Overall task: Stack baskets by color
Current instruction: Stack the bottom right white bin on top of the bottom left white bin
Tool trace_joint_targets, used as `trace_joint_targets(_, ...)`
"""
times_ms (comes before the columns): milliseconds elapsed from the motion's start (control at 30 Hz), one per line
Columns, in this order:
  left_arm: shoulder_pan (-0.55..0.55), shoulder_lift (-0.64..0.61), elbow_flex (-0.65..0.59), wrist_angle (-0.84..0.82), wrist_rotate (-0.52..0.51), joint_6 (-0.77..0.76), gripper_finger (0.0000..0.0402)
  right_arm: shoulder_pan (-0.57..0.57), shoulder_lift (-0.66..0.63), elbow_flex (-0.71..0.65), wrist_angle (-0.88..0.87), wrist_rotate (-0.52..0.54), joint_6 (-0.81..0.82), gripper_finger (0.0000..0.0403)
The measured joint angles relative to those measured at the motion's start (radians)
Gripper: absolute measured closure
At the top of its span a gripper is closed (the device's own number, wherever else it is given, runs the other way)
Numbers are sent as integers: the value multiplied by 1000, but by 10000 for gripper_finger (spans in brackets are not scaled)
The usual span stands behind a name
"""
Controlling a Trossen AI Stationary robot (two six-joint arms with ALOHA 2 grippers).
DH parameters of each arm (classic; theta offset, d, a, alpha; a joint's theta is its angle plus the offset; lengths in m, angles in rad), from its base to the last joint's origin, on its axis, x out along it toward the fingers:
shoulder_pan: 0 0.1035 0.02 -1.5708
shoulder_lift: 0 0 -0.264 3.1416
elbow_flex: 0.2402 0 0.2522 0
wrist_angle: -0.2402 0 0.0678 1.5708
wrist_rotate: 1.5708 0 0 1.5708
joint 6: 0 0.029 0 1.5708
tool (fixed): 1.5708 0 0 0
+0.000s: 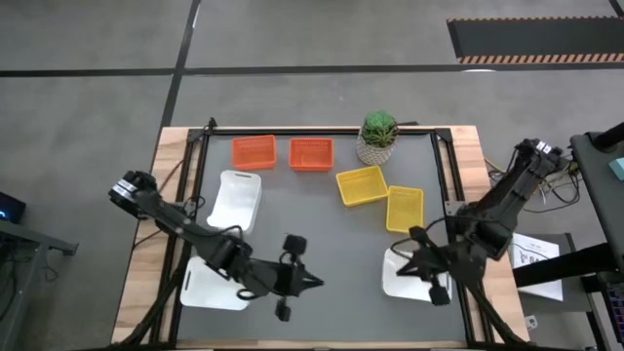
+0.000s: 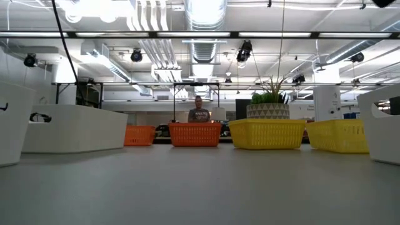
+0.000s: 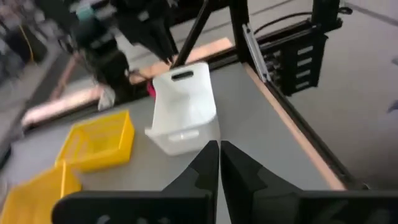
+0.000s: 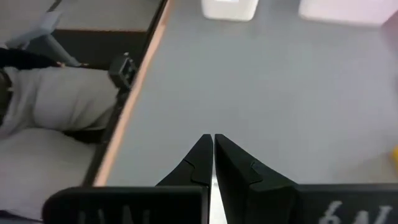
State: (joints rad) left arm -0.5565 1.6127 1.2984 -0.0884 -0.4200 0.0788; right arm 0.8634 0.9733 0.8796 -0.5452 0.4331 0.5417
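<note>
Two orange baskets (image 1: 253, 151) (image 1: 311, 154) stand side by side at the table's far edge. Two yellow baskets (image 1: 362, 185) (image 1: 405, 208) sit right of the middle. One white basket (image 1: 236, 200) lies at the left, another (image 1: 214, 283) at the near left and a third (image 1: 409, 273) at the near right, each flat on the grey mat. My left gripper (image 1: 318, 283) (image 3: 219, 146) hovers shut over the near middle, pointing at the right white basket (image 3: 183, 112). My right gripper (image 1: 400, 259) (image 4: 212, 138) hovers shut above that basket's left edge, pointing left.
A potted green plant (image 1: 378, 136) stands at the far edge, right of the orange baskets. A black frame (image 1: 322, 130) borders the mat, with wooden strips (image 1: 171, 195) outside it. Bare mat (image 1: 331, 234) lies between the two grippers. A person (image 2: 199, 112) shows far behind the table.
</note>
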Motion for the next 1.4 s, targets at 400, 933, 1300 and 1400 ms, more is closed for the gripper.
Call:
trace_joint_targets(400,56,275,59,390,6,171,401,227,255,179,-360,-103,458,394)
trace_joint_targets(933,73,271,100,395,15,217,402,257,540,344,-610,-309,690,248)
trace_joint_targets(1300,39,155,83,199,-15,215,402,224,616,342,-623,-268,572,287)
trace_joint_targets(1400,17,130,81,146,-50,215,402,200,635,341,-615,-266,532,350)
